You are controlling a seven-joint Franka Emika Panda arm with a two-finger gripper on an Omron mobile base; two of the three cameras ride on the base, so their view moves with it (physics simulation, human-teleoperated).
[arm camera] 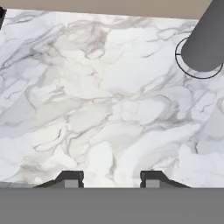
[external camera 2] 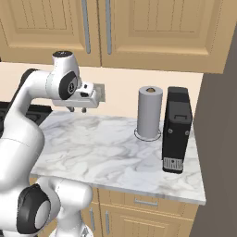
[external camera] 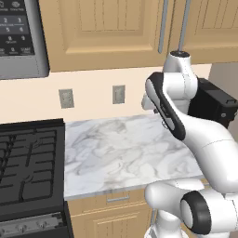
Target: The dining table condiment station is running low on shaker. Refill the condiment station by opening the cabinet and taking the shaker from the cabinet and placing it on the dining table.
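The cabinet (external camera: 107,28) hangs on the wall above the marble counter, and its light-wood doors are shut. Its long silver bar handles (external camera 2: 108,25) run side by side where two doors meet. My gripper (external camera 2: 77,110) points down over the back left part of the counter, well below the cabinet doors. In the hand view the gripper (arm camera: 111,179) is open, with bare marble showing between its two dark fingertips (arm camera: 72,179). The shaker and the dining table are out of view.
A tall grey paper-towel roll (external camera 2: 150,112) stands at the back of the counter (external camera 2: 106,148), with a black coffee machine (external camera 2: 176,129) just to its right. A black stove (external camera: 28,158) borders the counter on the left, under a microwave (external camera: 21,37).
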